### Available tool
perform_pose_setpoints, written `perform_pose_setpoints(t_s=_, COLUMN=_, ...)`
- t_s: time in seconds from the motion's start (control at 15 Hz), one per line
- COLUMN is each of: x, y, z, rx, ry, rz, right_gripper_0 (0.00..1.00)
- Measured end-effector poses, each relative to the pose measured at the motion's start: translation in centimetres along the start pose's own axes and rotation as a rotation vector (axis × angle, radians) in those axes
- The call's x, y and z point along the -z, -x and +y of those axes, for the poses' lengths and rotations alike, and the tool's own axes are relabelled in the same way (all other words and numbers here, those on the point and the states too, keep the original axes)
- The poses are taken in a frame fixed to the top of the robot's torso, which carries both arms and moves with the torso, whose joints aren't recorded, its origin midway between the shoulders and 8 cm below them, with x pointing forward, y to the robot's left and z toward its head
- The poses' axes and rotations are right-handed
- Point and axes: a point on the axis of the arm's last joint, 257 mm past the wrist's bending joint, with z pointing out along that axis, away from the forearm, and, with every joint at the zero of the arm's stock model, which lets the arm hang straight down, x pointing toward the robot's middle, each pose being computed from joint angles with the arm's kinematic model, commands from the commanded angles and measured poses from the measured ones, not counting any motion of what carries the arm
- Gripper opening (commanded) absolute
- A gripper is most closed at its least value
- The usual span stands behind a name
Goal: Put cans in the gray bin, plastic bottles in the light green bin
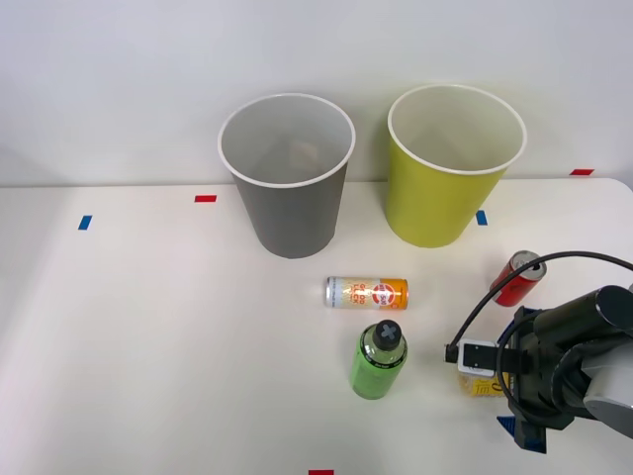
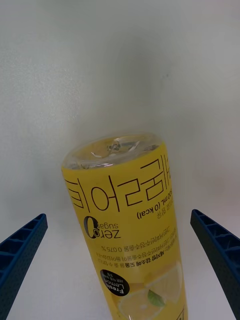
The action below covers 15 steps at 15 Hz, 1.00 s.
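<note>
Bins, gray bin (image 1: pixel 287 203) & light green bin (image 1: pixel 445 193), hold nothing visible (white insides).

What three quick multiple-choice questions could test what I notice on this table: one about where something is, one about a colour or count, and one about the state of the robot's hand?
1. Where is the silver-and-orange can?
A. Inside a bin
B. Lying on the table in front of the gray bin
C. Held in the gripper

2. What colour is the bin beside the gray one?
A. Red
B. Blue
C. Light green

3. How are the right gripper fingers?
A. Open, either side of the yellow bottle
C. Clamped on the red can
B. Shut on nothing

Answers: 1 B, it lies on its side on the white table. 2 C, the light green bin stands there. 3 A, gaps show on both sides of the bottle.
</note>
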Motion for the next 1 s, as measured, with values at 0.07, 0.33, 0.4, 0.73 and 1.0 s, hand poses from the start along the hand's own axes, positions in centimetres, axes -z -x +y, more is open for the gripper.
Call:
perform_pose_setpoints(t_s=0.07, x=-0.1, y=0.0, z=0.0, rx=0.002, ry=0.002, rz=0.002, right_gripper_0=1.00)
perform_pose_setpoints(t_s=0.33, x=-1.0, y=0.2, z=-0.3, rx=-0.009, ry=0.011, rz=0.001, right_gripper_0=1.00)
perform_pose_setpoints(t_s=0.4, x=-1.1, y=0.3, z=-0.3, rx=-0.009, ry=0.013, rz=0.000, right_gripper_0=1.00)
perform_pose_setpoints(t_s=0.73, x=-1.2, y=0.3, z=-0.3, rx=0.009, ry=0.014, rz=0.001, right_gripper_0=1.00)
perform_pose_setpoints(t_s=1.0, x=-1.4, y=0.2, z=-0.2, rx=0.024, ry=0.007, rz=0.009, right_gripper_0=1.00)
